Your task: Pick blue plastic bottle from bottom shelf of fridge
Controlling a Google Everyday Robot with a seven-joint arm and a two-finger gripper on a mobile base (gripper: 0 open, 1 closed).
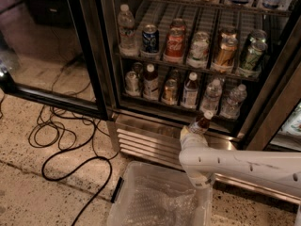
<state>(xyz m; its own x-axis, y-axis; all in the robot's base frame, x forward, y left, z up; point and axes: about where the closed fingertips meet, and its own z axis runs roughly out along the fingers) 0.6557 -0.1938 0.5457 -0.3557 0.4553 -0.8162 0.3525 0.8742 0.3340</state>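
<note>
Pincer point(193, 133) is hovering just in front of the fridge's point(100, 79) lower edge, at the end of the white arm point(244, 166) reaching in from the right, and it is pinching the blue plastic bottle point(202, 123) low on its body. That bottle is leaning with its white cap tipped up and right, hanging clear of the bottom shelf point(181, 108), above the steel grille point(146, 142). A clear plastic bin point(141, 192) is sitting on the floor below the arm.

Viewpoint: high, looking down and forward at the fridge point(146, 142) front.
Range: close.
Claw point(195, 131): low centre-right before the fridge, clasping the bottle point(203, 122).
</note>
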